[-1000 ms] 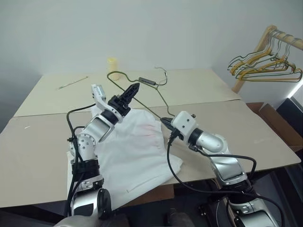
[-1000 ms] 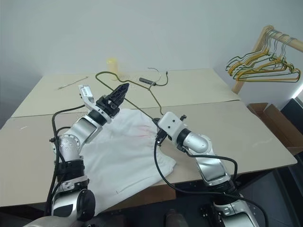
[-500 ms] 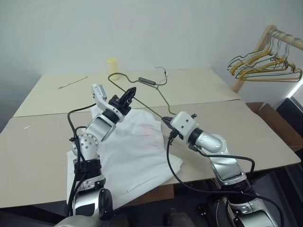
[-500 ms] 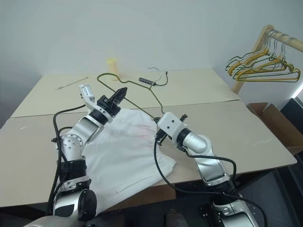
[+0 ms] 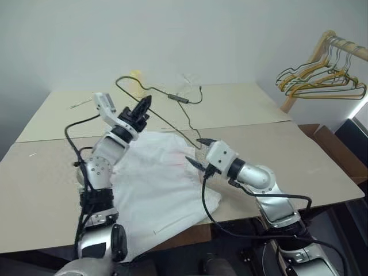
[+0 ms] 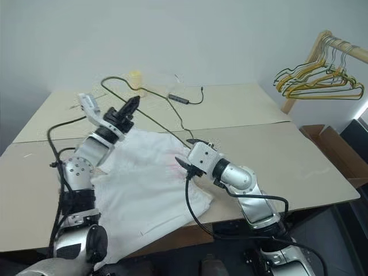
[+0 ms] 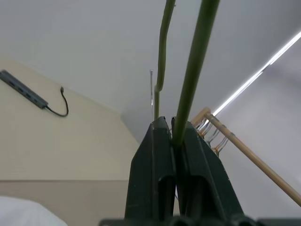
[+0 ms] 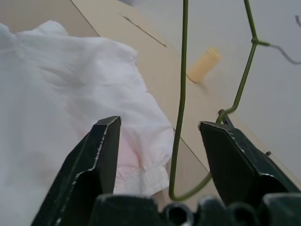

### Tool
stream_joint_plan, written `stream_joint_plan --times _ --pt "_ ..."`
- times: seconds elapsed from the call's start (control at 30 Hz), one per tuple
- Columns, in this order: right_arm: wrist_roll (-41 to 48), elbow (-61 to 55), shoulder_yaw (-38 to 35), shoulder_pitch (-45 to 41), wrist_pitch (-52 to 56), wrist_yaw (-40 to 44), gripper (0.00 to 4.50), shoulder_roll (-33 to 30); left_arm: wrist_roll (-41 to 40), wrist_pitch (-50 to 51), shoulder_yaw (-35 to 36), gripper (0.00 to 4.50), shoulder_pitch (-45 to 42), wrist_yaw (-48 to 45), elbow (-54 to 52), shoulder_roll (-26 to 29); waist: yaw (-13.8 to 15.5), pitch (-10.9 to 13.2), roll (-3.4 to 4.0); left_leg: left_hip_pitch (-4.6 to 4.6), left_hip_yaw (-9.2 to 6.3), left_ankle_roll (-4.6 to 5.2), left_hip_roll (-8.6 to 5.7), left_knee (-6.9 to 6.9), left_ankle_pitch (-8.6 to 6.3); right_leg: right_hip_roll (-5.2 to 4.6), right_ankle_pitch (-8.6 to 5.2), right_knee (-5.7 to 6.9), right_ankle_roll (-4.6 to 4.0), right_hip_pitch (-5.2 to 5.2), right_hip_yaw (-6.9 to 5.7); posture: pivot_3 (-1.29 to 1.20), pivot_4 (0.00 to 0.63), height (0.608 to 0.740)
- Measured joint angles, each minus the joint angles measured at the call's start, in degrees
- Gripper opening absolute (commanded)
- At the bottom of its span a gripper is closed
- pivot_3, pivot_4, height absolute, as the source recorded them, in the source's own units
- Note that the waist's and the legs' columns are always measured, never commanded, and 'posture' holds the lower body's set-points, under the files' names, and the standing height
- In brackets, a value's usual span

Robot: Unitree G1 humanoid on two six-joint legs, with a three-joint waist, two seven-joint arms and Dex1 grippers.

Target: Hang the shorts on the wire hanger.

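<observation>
With the left jaws point(image 5: 144, 103) we are clamping the hanger point(image 5: 172, 123): in the left wrist view both black fingers point(image 7: 155, 155) are pressed together on the thin olive wire, so one side of it is being kept up above the bench point(image 5: 322, 161). The right jaws point(image 8: 160, 155) are standing wide apart with nothing between the pads; a straight part of the wire is passing in the gap without touching either finger. We judge that the right arm is giving the wire over to the left, so that it is becoming free to take the cloth.

The hanger is running from the left jaws down toward the right ones, its lower corner sitting just beside the edge of the shorts point(image 5: 155, 184). The shorts are lying flat on the bench between both arms, one end hanging over the near edge, not yet on the wire.

Farther back a yellow roll point(image 5: 135, 76) and a small dark device with a cable point(image 5: 178, 98) are lying on the bench.
</observation>
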Motion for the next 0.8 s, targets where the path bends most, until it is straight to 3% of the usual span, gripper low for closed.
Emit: stream_joint_plan --times 0.03,0.17,0.23,0.33,0.5,0.8 --pt "1.8 -1.0 -0.3 0.1 1.3 1.3 4.49 -0.5 0.0 0.2 0.1 0.00 0.0 -2.3 0.0 2.1 -0.1 0.0 0.00 -0.04 0.00 0.00 0.00 0.00 0.00 0.00 0.00 -0.02 0.00 -0.01 0.00 -0.06 0.000 0.740" --pt "17.3 -4.5 -8.2 -1.3 13.2 7.0 4.49 -2.3 -3.7 4.4 1.4 0.00 0.4 -15.3 -1.1 12.2 0.0 0.0 -0.01 -0.10 0.00 0.00 0.00 0.00 0.00 -0.06 0.00 -0.05 0.01 -0.04 -0.05 -0.06 0.000 0.740" --pt "31.3 -4.0 -12.4 -5.8 27.8 14.4 4.49 -7.9 -7.4 7.4 2.3 0.00 0.9 -26.9 -1.5 19.4 -0.2 0.1 0.01 -0.10 0.05 0.00 0.01 0.01 0.00 -0.09 0.00 -0.02 0.00 -0.08 -0.06 -0.06 0.000 0.740" --pt "43.4 -1.4 -15.8 -9.9 40.9 21.5 4.49 -12.7 -11.2 9.0 4.8 0.00 0.7 -38.3 -1.5 24.3 -0.2 0.1 0.02 0.06 0.01 0.01 0.10 -0.03 -0.01 -0.06 -0.08 -0.02 -0.10 0.06 -0.18 -0.05 0.000 0.740" --pt "51.4 5.9 -14.7 -14.6 51.5 25.2 4.49 -10.7 -13.5 11.0 4.3 0.00 -1.6 -49.3 0.6 26.2 0.3 0.1 0.02 0.15 -0.03 0.01 0.14 -0.03 0.00 0.04 -0.13 0.10 -0.03 0.08 -0.15 -0.04 0.000 0.740" --pt "52.8 6.2 -11.5 -19.7 55.3 21.7 4.49 -3.6 -11.3 8.5 2.7 0.00 -1.9 -49.7 0.8 21.8 0.3 0.1 0.02 -0.13 -0.03 0.01 0.15 -0.03 0.00 0.06 -0.05 0.08 -0.11 -0.13 -0.12 -0.03 0.000 0.740"
